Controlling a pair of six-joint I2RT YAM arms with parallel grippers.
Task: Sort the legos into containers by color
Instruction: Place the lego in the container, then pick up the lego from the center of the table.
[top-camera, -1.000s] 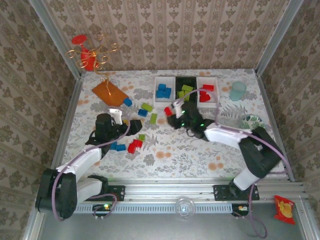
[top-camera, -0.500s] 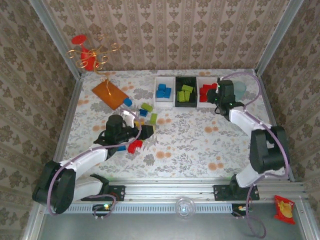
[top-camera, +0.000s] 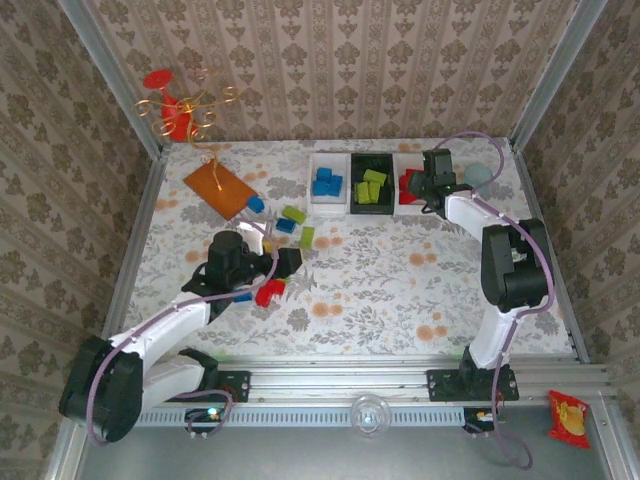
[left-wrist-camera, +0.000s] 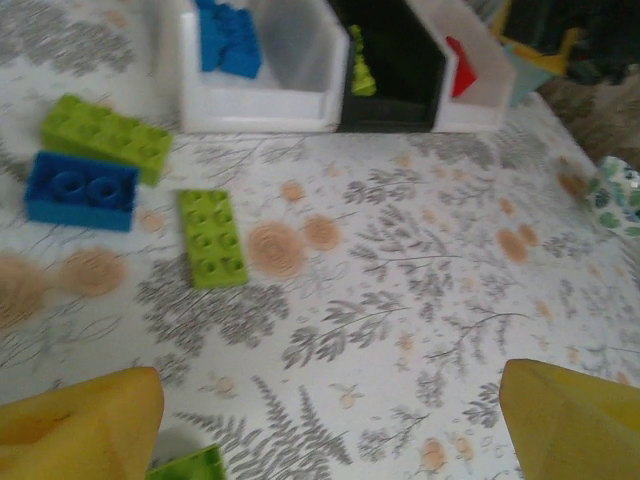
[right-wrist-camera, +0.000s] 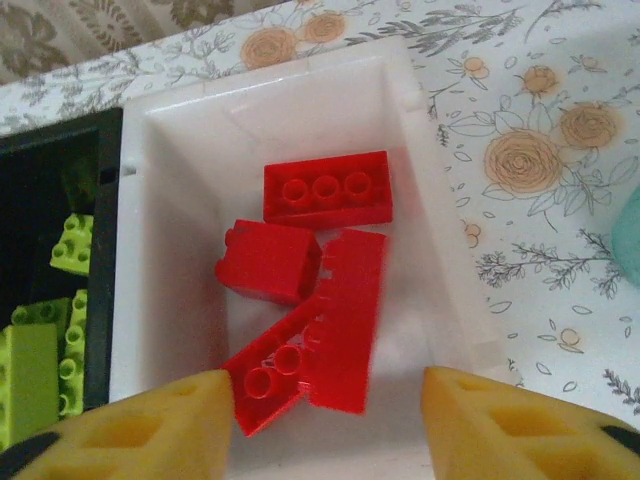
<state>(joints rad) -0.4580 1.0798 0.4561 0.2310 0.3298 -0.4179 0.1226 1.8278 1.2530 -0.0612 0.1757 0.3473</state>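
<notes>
While my left arm stretches over the flowered table (top-camera: 400, 280), the orange plate (top-camera: 218, 187) lies flat at the far left, towards the back. Several loose legos sit to its right. A small blue brick (top-camera: 256, 204) is just off the plate's near corner. Past that, a long lime brick (left-wrist-camera: 105, 137) lies right beside a second blue brick (left-wrist-camera: 82, 188), and another lime brick (left-wrist-camera: 212, 238) lies flat a little apart from the pair. Nearer my base, two red bricks (top-camera: 266, 292) and a blue piece (top-camera: 240, 296) rest close under my left forearm.

My left gripper (top-camera: 286, 262) hangs low over the table with its jaws spread wide and nothing between them. One more lime corner (left-wrist-camera: 185, 468) shows by my left finger, though I cannot tell whether they touch.

Three bins stand in a row at the back. The left white bin (left-wrist-camera: 260, 105) holds blue legos (left-wrist-camera: 225, 40) and the black bin (left-wrist-camera: 400, 60) holds lime legos (right-wrist-camera: 28, 375). The right white bin (right-wrist-camera: 180, 220) holds four red legos (right-wrist-camera: 325, 188), jumbled together on its floor.

My right gripper (right-wrist-camera: 322, 420) hovers over that last bin, jaws released and empty, with the red pieces lying loose below.

A pale blue cup (top-camera: 478, 175) stands just right of the bins, and a leaf-patterned bowl (left-wrist-camera: 622, 195) sits nearer on the table.
</notes>
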